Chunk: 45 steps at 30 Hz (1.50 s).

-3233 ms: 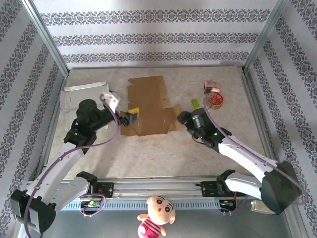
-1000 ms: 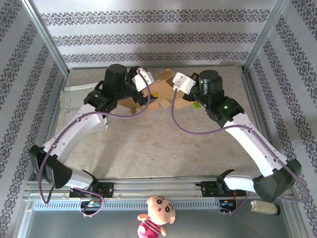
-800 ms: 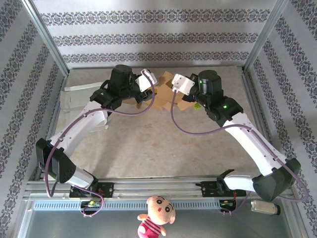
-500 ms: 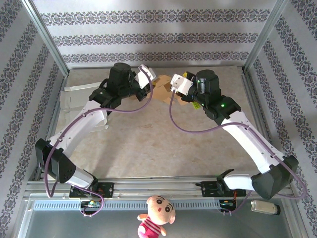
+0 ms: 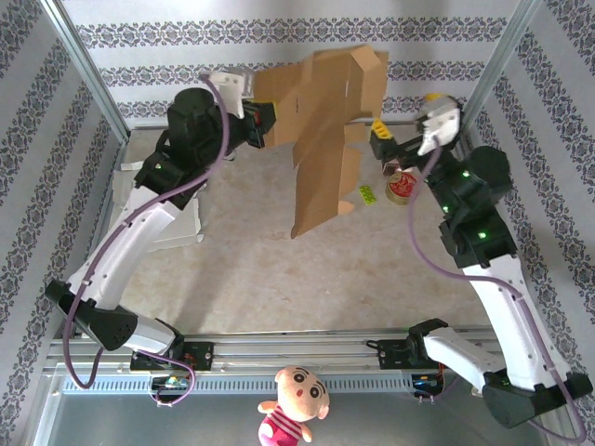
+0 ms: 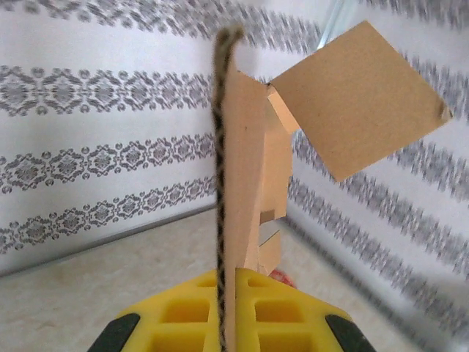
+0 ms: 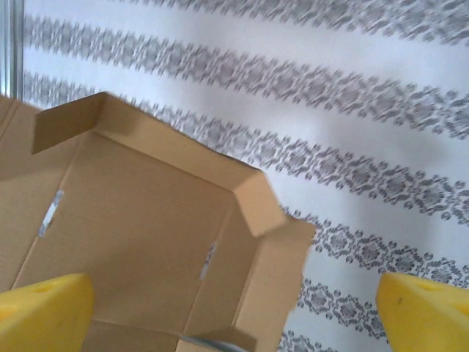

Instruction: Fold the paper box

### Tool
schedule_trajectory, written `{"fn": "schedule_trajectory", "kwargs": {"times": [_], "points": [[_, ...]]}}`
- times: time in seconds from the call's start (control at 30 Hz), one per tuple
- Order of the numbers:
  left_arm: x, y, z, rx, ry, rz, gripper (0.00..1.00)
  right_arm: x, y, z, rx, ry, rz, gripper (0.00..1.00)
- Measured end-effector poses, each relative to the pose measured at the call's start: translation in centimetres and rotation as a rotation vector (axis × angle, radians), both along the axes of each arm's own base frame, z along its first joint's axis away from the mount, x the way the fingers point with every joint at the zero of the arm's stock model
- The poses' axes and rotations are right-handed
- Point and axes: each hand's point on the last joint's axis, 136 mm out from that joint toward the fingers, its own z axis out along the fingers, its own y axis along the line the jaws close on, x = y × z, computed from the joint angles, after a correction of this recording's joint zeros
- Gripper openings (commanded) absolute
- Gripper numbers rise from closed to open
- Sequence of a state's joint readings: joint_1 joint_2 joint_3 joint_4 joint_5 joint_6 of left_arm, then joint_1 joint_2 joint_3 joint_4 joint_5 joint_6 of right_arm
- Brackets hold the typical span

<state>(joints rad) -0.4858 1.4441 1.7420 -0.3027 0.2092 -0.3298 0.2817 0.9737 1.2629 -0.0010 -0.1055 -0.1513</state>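
Observation:
The paper box [image 5: 321, 167] is a brown cardboard blank with partly folded flaps, hanging upright in the air above the back of the table. My left gripper [image 5: 264, 122] is raised high and shut on the blank's left edge. In the left wrist view the yellow fingers [image 6: 286, 315] clamp the cardboard's corrugated edge [image 6: 223, 183], and my left gripper [image 6: 233, 277] sits at the bottom. My right gripper [image 5: 382, 141] stands open just right of the box, apart from it. The right wrist view looks into the box's inner face [image 7: 139, 242] between the wide-apart jaws of my right gripper [image 7: 234, 315].
A red tape roll [image 5: 402, 187] and a small yellow-green item [image 5: 367, 194] lie on the table at the back right. A white sheet [image 5: 153, 200] lies at the left. Metal frame posts and patterned walls enclose the table. A plush doll [image 5: 293, 401] sits below the front rail.
The left gripper shut on the box and lifted it off the table into the air. The right gripper opened, let go and drew back to the right.

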Motion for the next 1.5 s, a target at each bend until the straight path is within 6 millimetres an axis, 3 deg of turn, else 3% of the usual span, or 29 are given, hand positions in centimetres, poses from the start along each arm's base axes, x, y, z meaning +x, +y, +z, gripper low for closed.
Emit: {"fn": "schedule_trajectory", "kwargs": {"times": [0.1, 0.2, 0.3, 0.37, 0.47, 0.53, 0.6, 0.77, 0.9, 1.07, 1.17, 1.27, 1.37, 1.5], "points": [[0.5, 2.0, 0.3, -0.093, 0.065, 0.07, 0.0, 0.3, -1.2, 0.7, 0.097, 0.029, 0.01, 0.98], [1.9, 4.6, -3.0, -0.156, 0.182, 0.149, 0.0, 2.1, -1.9, -0.9, 0.161, 0.119, 0.024, 0.98], [3.8, 7.0, -10.1, -0.194, 0.363, 0.201, 0.0, 4.6, -2.0, -4.0, 0.2, 0.249, 0.049, 0.98], [4.8, 8.6, -16.7, -0.199, 0.519, 0.238, 0.0, 6.5, -1.6, -7.1, 0.208, 0.362, 0.073, 0.98], [5.2, 10.0, -24.8, -0.181, 0.7, 0.254, 0.0, 8.4, -0.6, -11.0, 0.207, 0.502, 0.116, 0.98], [5.1, 10.1, -28.4, -0.162, 0.782, 0.235, 0.0, 9.3, 0.1, -13.1, 0.201, 0.572, 0.147, 0.98], [5.0, 9.7, -30.3, -0.135, 0.814, 0.196, 0.0, 10.1, 0.9, -15.0, 0.189, 0.631, 0.185, 0.98], [5.1, 8.1, -30.9, -0.05, 0.748, 0.035, 0.0, 11.7, 4.6, -18.8, 0.035, 0.678, 0.294, 0.97], [5.0, 7.0, -30.8, -0.004, 0.637, -0.076, 0.0, 11.9, 9.5, -22.6, -0.274, 0.606, 0.443, 0.86], [3.9, 6.2, -32.0, 0.042, 0.557, -0.173, 0.0, 12.6, 13.6, -27.8, -0.593, 0.506, 0.592, 0.8], [3.3, 5.9, -32.1, 0.066, 0.52, -0.21, 0.0, 14.1, 14.4, -30.0, -0.687, 0.47, 0.628, 0.6], [3.1, 5.8, -31.5, 0.082, 0.479, -0.229, 0.0, 15.4, 14.8, -31.3, -0.736, 0.451, 0.644, 0.52], [3.3, 5.7, -30.8, 0.092, 0.44, -0.237, 0.0, 15.7, 14.8, -31.8, -0.757, 0.441, 0.669, 0.4], [3.4, 5.7, -30.2, 0.097, 0.407, -0.24, 0.0, 15.2, 15.1, -31.8, -0.76, 0.426, 0.709, 0.16]]}}
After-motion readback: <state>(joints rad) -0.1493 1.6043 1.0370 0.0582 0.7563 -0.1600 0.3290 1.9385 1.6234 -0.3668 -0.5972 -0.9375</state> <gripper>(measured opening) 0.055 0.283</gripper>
